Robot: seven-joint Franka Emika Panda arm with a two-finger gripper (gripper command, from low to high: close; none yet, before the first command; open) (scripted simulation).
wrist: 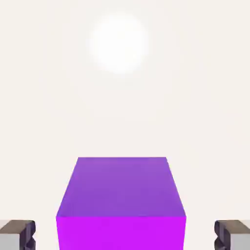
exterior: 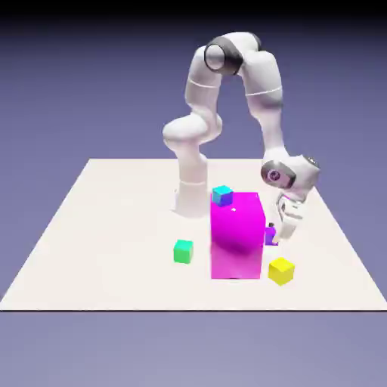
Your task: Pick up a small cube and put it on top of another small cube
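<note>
The small purple cube (exterior: pixel 270 233) sits on the table close beside the big magenta block's right face in the exterior view. My gripper (exterior: pixel 281 230) is lowered over it, one finger on each side. The hand view has the purple cube (wrist: pixel 121 202) large between the two grey fingertips (wrist: pixel 17 234), with a gap of table showing on each side, so the jaws stand open around it without touching. The yellow cube (exterior: pixel 280 270) rests on the table a little nearer the camera, just right of the block's front corner.
The tall magenta block (exterior: pixel 236 234) stands right beside the gripper's working spot. A cyan cube (exterior: pixel 221 195) shows at the block's far top edge. A green cube (exterior: pixel 183 251) lies to the exterior view's left of the block. The white table (exterior: pixel 98 227) stretches around them.
</note>
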